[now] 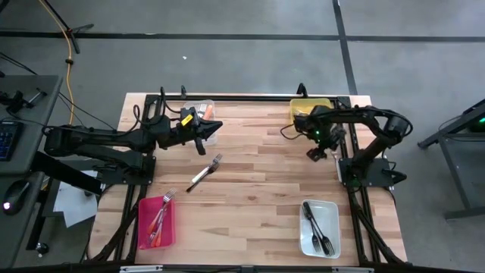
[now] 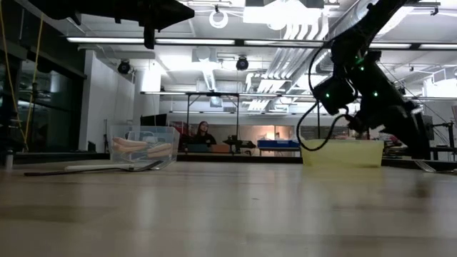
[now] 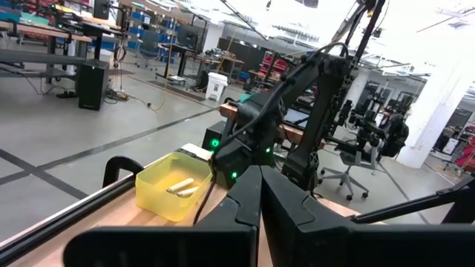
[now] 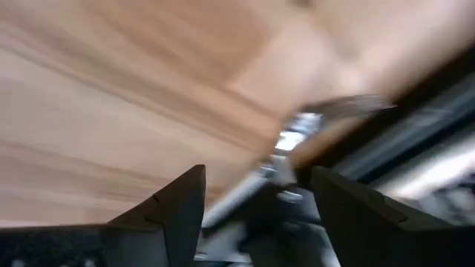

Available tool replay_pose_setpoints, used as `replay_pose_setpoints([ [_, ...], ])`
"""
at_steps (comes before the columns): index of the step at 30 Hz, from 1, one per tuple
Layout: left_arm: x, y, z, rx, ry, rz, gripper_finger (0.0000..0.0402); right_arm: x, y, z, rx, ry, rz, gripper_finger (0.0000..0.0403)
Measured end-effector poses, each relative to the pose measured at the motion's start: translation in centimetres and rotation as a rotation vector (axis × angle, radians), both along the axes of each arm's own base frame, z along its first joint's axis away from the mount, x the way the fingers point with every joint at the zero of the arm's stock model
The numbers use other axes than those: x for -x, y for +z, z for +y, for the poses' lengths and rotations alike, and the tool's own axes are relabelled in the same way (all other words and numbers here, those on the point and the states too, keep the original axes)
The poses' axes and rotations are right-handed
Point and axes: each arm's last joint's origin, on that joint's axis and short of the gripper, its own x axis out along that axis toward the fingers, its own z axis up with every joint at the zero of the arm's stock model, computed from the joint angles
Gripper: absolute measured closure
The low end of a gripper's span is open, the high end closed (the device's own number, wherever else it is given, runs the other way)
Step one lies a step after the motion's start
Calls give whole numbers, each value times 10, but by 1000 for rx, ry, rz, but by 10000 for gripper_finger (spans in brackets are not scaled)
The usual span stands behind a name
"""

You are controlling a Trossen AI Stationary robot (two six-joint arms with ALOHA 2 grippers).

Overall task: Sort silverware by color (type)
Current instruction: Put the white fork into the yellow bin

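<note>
The right gripper (image 1: 315, 154) has its jaws spread and empty; in the right wrist view a blurred fork shows between them, beside the frame. The left gripper (image 1: 203, 136) is clenched on nothing. The other loose forks lie well apart from the right jaws and near the left ones. If the spread jaws descend here, they risk hitting the frame.

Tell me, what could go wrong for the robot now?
Two forks lie together mid-table, flat on the wood, so they may slip when grabbed. The right hand is open near the table's right edge; it could bump the frame there. The left hand, shut, hangs by the clear bin and might knock it.
</note>
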Motion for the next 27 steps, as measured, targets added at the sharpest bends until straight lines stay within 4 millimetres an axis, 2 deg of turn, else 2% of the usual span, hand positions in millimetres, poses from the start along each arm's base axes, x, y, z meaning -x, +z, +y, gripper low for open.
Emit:
replay_pose_setpoints([
  [5,0,0,0,1,0,0,401,6,8,-14,122,80,111,171],
  [12,0,0,0,2,-1,-1,401,27,-9,-17,72,136,236,171],
  [27,0,0,0,2,-1,-1,401,28,-25,-12,155,97,200,171],
])
